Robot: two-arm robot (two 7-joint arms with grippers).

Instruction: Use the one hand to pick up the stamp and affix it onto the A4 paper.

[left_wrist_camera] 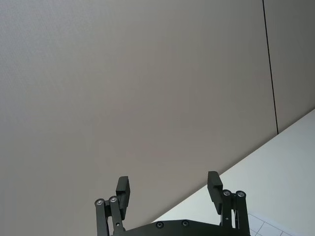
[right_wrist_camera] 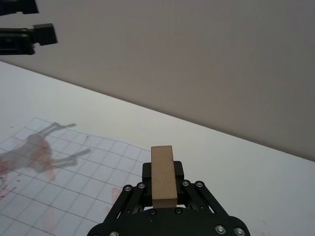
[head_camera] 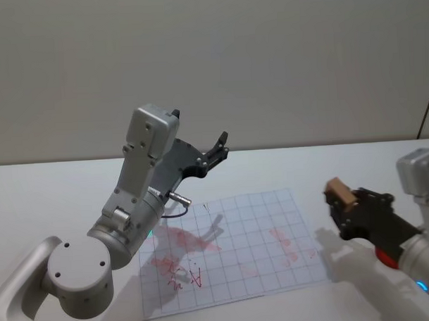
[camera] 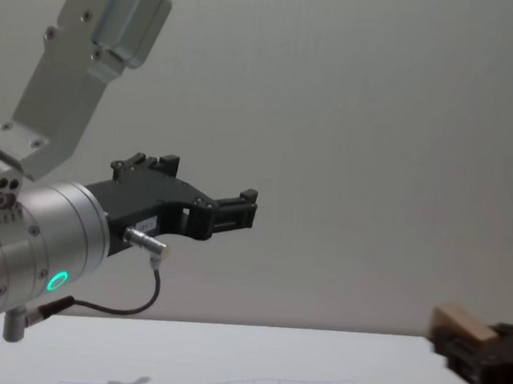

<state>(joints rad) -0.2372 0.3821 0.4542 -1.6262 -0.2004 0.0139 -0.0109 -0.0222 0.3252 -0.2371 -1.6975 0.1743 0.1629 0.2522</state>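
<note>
right black two-finger gripper (head_camera: 343,208), right of white gridded A4 paper (head_camera: 259,226), clamps tan wooden stamp block (head_camera: 338,192); carry over, press flat (left gripper (head_camera: 218,148) idles aloft, fingers apart).

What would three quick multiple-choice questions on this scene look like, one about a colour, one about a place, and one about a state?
1. The smears on the paper are: A blue; B red; C green.
2. The stamp is: A lying on the paper; B held up in the right gripper; C lying on the bare table.
3. The left gripper is: A open and empty; B shut on a pen; C shut on the paper's corner.

Answers: 1 B, the head view shows red blotches across the grid. 2 B, the gripper clamps the tan block in the air. 3 A, its wrist view shows a wide gap with nothing in it.
</note>
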